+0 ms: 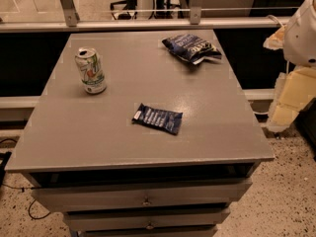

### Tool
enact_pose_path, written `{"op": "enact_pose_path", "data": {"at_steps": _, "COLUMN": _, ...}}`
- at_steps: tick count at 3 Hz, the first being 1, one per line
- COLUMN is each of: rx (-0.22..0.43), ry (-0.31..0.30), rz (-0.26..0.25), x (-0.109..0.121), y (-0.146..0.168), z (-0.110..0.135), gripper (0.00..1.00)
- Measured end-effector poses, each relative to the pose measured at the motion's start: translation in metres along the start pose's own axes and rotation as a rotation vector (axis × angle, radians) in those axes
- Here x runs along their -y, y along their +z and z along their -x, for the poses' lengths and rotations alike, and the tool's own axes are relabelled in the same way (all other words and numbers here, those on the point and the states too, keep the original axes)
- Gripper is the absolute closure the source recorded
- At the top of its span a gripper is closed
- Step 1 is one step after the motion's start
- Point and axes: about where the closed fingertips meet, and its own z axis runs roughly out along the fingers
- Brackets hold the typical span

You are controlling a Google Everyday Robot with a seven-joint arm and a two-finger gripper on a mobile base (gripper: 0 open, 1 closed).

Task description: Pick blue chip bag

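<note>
The speckled floor (284, 201) fills the bottom of the view. On it stands a grey cabinet, and its flat top (123, 137) takes up most of what I see. Its drawers (143, 194) are stacked under the front edge, the uppermost one slightly ajar.

My white arm (303, 31) comes in at the right edge, off the side of the cabinet. My gripper (290, 100) hangs below it, pale and cream-coloured, beside the cabinet's right edge and not over the top. I cannot tell whether it is wide or narrow. It is well apart from everything on the cabinet.

The blue chip bag (191, 48) lies crumpled near the far right corner of the top, with its white lettering facing up. A dented green-and-white can (91, 71) stands upright at the far left. A flat dark blue packet (157, 118) lies near the middle, closer to the front.
</note>
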Motion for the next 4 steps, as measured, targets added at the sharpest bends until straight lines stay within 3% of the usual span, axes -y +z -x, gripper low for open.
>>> {"op": "enact_pose_path", "data": {"at_steps": 1, "rx": 0.008, "ry": -0.004, "rz": 0.0, "x": 0.003, "y": 0.002, "z": -0.001, "gripper": 0.0}}
{"op": "enact_pose_path", "data": {"at_steps": 2, "rx": 0.108, "ry": -0.033, "rz": 0.006, "x": 0.037, "y": 0.031, "z": -0.005, "gripper": 0.0}}
{"op": "enact_pose_path", "data": {"at_steps": 3, "rx": 0.228, "ry": -0.02, "rz": -0.022, "x": 0.082, "y": 0.062, "z": 0.005, "gripper": 0.0}}
{"op": "enact_pose_path", "data": {"at_steps": 4, "rx": 0.395, "ry": 0.024, "rz": -0.06, "x": 0.126, "y": 0.097, "z": 0.047, "gripper": 0.0}}
